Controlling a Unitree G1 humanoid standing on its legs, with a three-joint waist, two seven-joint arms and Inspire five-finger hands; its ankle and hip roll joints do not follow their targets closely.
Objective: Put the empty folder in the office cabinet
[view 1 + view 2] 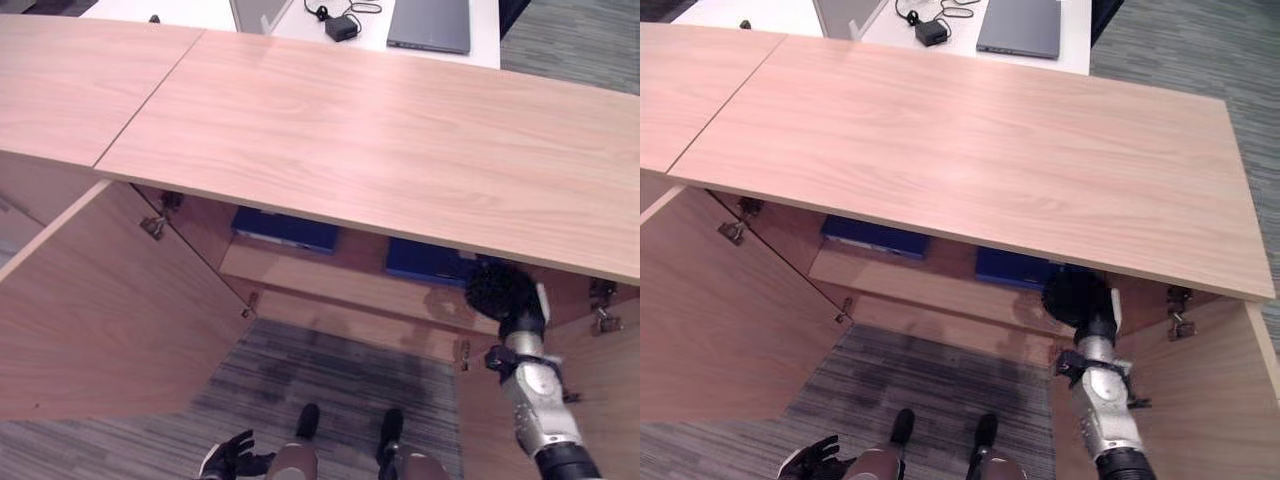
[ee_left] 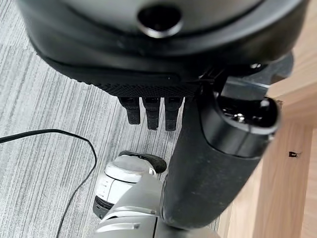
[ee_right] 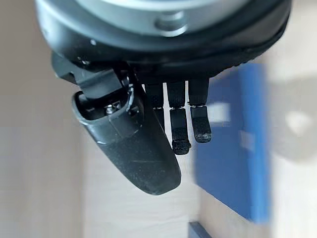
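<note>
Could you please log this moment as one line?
right hand: closed, at shelf | blue folder: on wooden cabinet shelf | left hand: low, idle

Even, bright light falls on the cabinet top (image 1: pixel 380 130); its inside lies in shadow. The right wrist view's blue folder (image 3: pixel 237 148) is blurred.

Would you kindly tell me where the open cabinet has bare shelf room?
The shelf lies bare between the left blue folder and the right blue folder. It is crowded at the right, where the right robot hand reaches in.
</note>
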